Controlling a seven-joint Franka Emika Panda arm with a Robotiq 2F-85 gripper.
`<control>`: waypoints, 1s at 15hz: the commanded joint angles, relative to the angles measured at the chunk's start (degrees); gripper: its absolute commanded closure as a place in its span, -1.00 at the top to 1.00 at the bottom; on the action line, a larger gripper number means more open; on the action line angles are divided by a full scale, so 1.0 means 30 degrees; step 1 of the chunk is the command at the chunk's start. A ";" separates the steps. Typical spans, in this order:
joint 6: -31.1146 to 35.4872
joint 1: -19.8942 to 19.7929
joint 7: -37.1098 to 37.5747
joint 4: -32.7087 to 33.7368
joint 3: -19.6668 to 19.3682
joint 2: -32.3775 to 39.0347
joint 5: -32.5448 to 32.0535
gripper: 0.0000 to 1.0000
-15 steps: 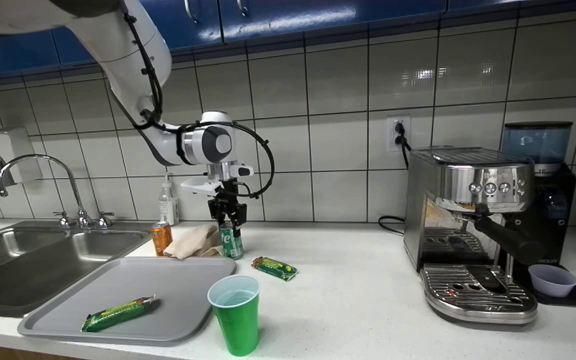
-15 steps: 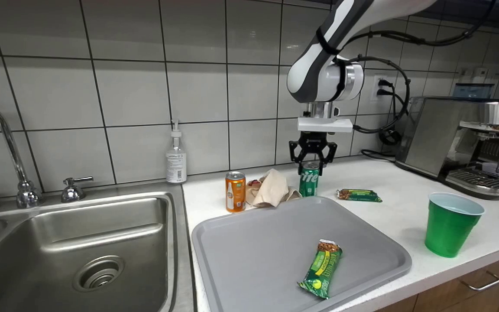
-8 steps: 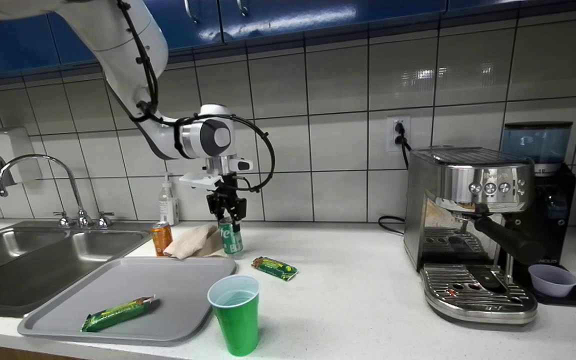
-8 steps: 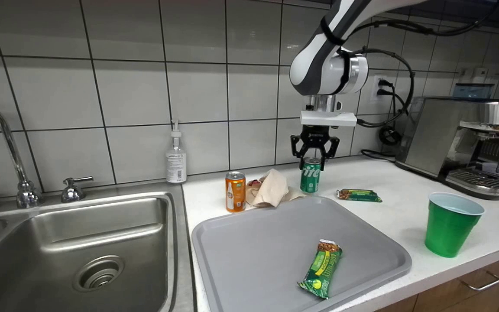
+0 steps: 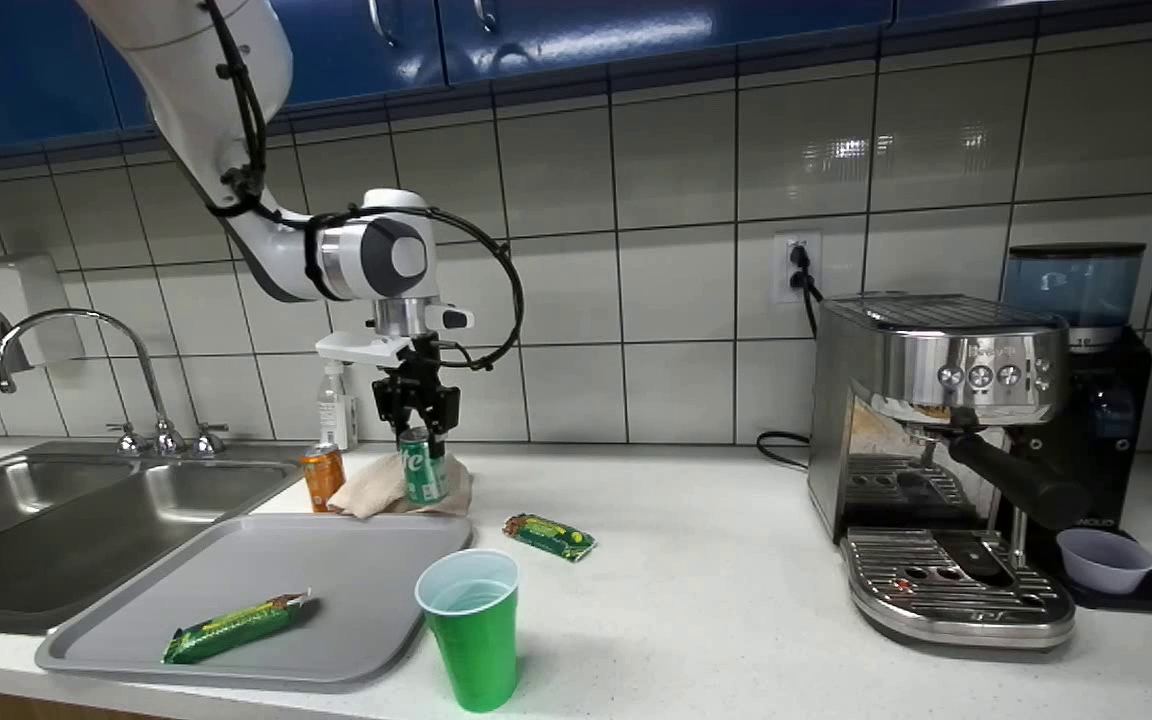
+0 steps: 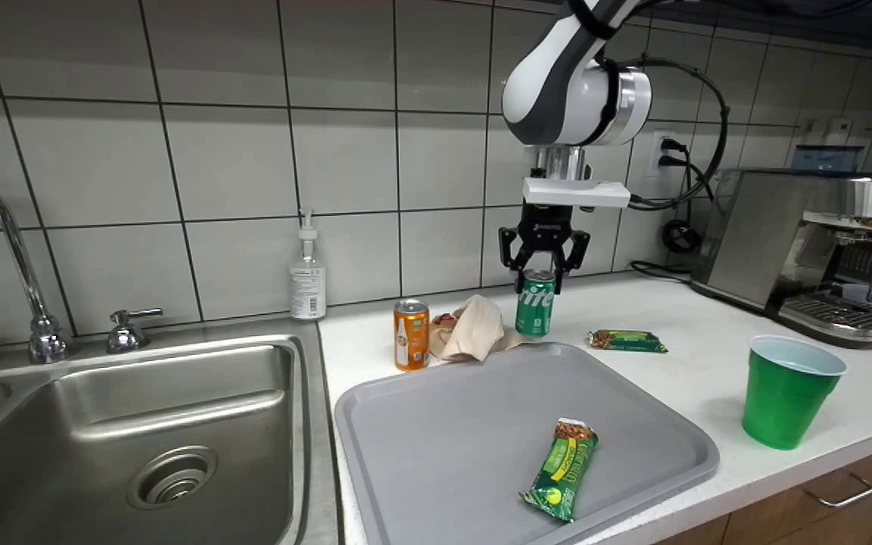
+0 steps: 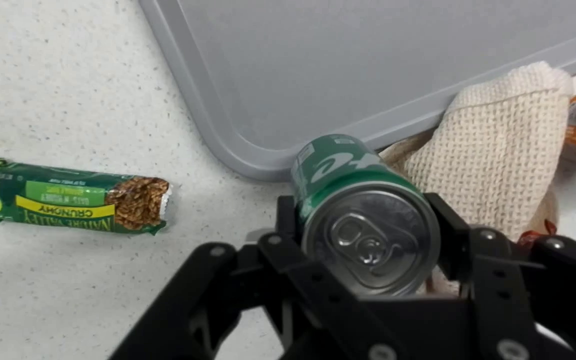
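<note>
My gripper (image 6: 538,287) is shut on a green soda can (image 6: 534,312), with one finger (image 7: 286,215) on each side near the can's top. In the wrist view the silver lid faces the camera, and the can (image 7: 340,162) overlaps the corner of the grey tray (image 7: 338,60). It stays upright and appears to hang a little above the counter. Close behind it in an exterior view lies a crumpled beige cloth (image 5: 381,487), with something red partly hidden under it. An orange can (image 6: 411,335) stands on the cloth's far side from the gripper.
One green snack bar (image 6: 562,469) lies on the tray; another bar (image 5: 549,537) is on the counter. A green cup (image 5: 476,640) stands near the counter's front edge. Beyond the tray is the steel sink (image 6: 307,439); a coffee machine (image 5: 946,370) and a soap bottle (image 6: 307,286) stand by the wall.
Gripper and green can have risen together, and the can has come over in front of the cloth, whose end now shows past it in an exterior view. The other objects have stayed put.
</note>
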 commanded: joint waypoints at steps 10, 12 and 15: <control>-0.0095 0.1220 -0.0788 -0.2655 0.1878 -0.2483 0.0293 -0.23; -0.0153 0.1469 -0.0764 -0.2664 0.2114 -0.2447 0.0310 -0.23; -0.0223 0.1912 -0.0604 -0.2625 0.2363 -0.2383 0.0140 -0.23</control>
